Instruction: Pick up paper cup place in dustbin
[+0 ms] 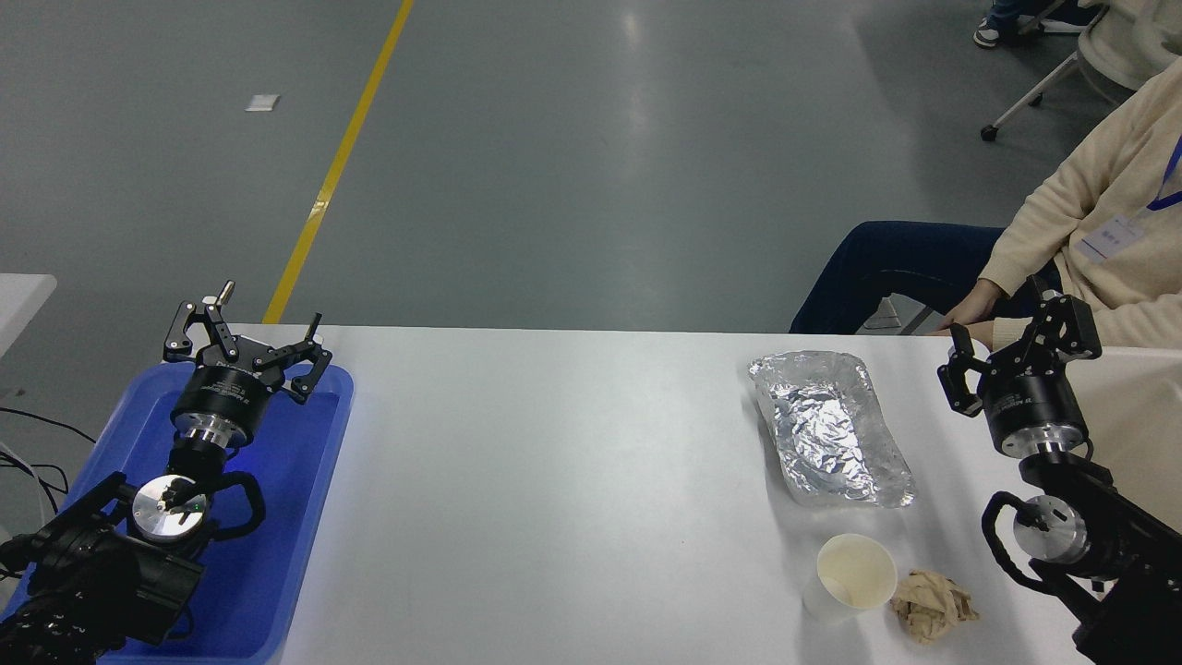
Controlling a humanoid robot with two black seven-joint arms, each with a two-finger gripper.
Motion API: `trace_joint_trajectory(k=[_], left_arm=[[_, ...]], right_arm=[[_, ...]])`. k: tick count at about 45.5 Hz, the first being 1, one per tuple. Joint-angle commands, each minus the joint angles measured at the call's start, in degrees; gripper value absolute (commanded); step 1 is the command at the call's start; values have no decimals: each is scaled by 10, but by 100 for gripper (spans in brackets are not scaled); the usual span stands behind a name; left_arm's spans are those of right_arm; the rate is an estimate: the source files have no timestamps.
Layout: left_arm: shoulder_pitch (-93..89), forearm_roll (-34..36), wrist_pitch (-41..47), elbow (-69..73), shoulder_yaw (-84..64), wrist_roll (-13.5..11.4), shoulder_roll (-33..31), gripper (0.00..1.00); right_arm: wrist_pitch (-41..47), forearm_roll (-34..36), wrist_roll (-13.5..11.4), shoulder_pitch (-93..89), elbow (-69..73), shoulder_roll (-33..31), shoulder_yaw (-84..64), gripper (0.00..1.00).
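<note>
Although the bin (1140, 425) sits at the table's (572, 480) right edge, only a pale strip of it shows, since the right arm covers much of it and the picture edge cuts it off. Near the table's front right corner the paper cup (851, 576) stands upright, white outside, cream inside, its round rim open to the camera. A crumpled brown paper wad (931, 603) lies just beside it on the right, and a foil tray (829, 427) lies behind it, apart. Over the right edge, well behind the cup, the right claw (1011, 338) hangs with its fingers apart, holding nothing. At the far left corner the left claw (247, 342) rests spread open above a blue tray (295, 517). A person in a cream sleeve (1080, 231) sits beyond the far right corner, partly cut off.
</note>
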Motion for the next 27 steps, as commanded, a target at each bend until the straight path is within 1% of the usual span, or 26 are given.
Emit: trace_joint_trajectory(k=[1,10,13,18,27], left_arm=[[0,0,0,0,0,0,0,100],[0,0,0,0,0,0,0,100],[0,0,0,0,0,0,0,100],[0,0,0,-1,0,0,0,100],[0,0,0,-1,0,0,0,100]], right_arm=[[-7,0,-1,5,2,0,-30,100],[-6,-4,-2,8,11,-7,-34,100],[-7,-3,-3,11,12,-24,-57,100],[-11,7,-3,41,17,-57,-137,100],[-10,8,-2,134,71,-161,-369,100]])
